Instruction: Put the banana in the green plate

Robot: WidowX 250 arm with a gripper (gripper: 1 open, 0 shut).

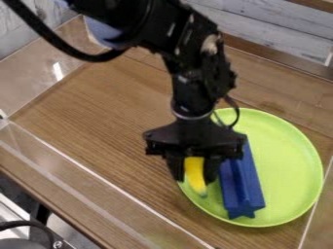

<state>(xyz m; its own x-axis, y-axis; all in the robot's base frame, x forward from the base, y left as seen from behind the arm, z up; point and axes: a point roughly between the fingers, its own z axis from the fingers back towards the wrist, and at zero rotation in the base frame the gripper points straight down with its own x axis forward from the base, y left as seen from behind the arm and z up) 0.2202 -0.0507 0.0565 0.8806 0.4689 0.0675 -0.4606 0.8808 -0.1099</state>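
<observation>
The small smooth yellow plastic banana [194, 174] hangs upright, pinched between the closed fingers of the black gripper [196, 161], its lower end over the near-left part of the large round lime-green plate [297, 156]. Gripped from above like this, it can be let go beside the long dark-blue ridged block [239, 185] lying on the plate.

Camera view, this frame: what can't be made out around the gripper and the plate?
- Banana: its top is hidden between the gripper fingers.
- Whether the banana's lower tip touches the green plate: cannot tell from this angle.
- Blue block: its upper end is covered by the gripper.
- Arm base: cut off by the top edge.
</observation>
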